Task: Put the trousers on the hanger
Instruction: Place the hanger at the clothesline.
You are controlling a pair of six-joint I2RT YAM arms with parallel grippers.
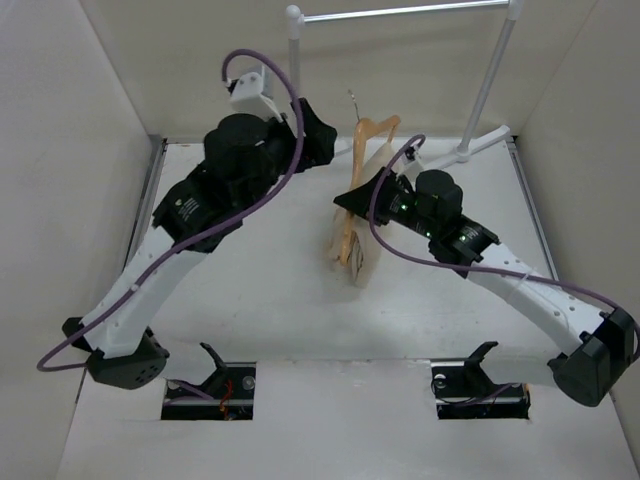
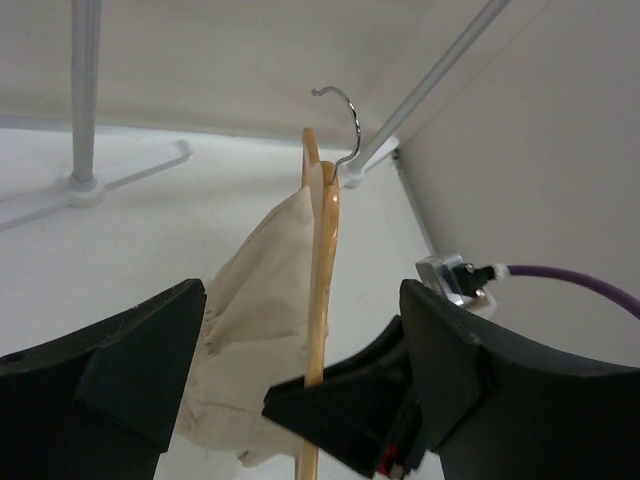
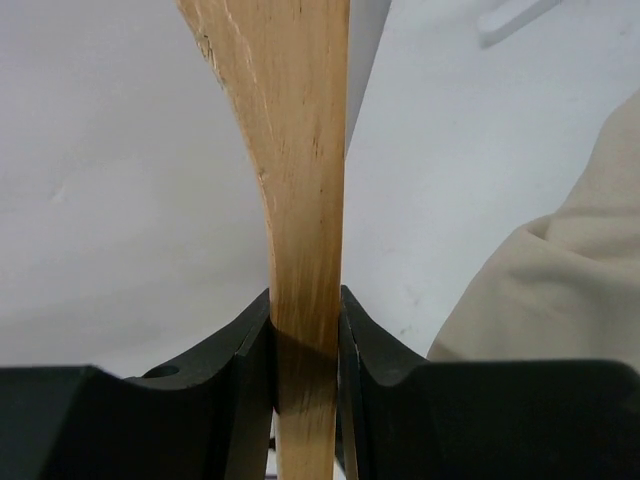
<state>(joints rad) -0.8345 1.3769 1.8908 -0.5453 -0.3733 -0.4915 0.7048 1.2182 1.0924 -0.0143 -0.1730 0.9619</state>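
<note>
The wooden hanger (image 1: 368,140) is held upright above the table, its metal hook (image 1: 352,100) pointing to the back. The beige trousers (image 1: 372,235) hang bunched over it, draped down one side. My right gripper (image 1: 353,198) is shut on the hanger's arm; the right wrist view shows both fingers pressed on the wood (image 3: 305,300), with trousers cloth (image 3: 560,290) to the right. My left gripper (image 1: 318,135) is open and empty just left of the hanger. In the left wrist view the hanger (image 2: 322,260) shows edge-on between my open fingers, with the trousers (image 2: 260,320) on its left.
A white-and-silver clothes rail (image 1: 400,12) stands at the back, its feet (image 1: 480,140) on the table left and right of the hanger. Its post (image 2: 85,90) also shows in the left wrist view. White walls enclose the table on the left, right and back.
</note>
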